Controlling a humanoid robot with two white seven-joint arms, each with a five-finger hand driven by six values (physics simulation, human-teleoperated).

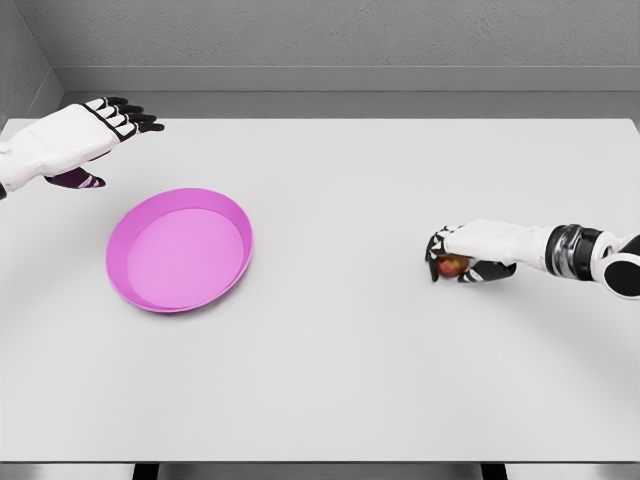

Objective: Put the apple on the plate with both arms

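Right robot hand point(452, 258) wrapped over the apple point(453, 265) at the counter's point(340, 370) right side.
The apple, red with a yellowish patch, sits on the counter, well apart from the pink plate point(180, 250) at left. Left robot hand point(95, 132) hovers far left, fingers spread, holding nothing. No readable writing.

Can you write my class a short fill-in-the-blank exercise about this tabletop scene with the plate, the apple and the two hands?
1. The plate is coloured ____.
2. The apple sits under the ____ hand.
3. The left hand hovers with its fingers ____ and holds nothing.
4. The plate holds ____ so far.

Missing words: pink; right; open; nothing
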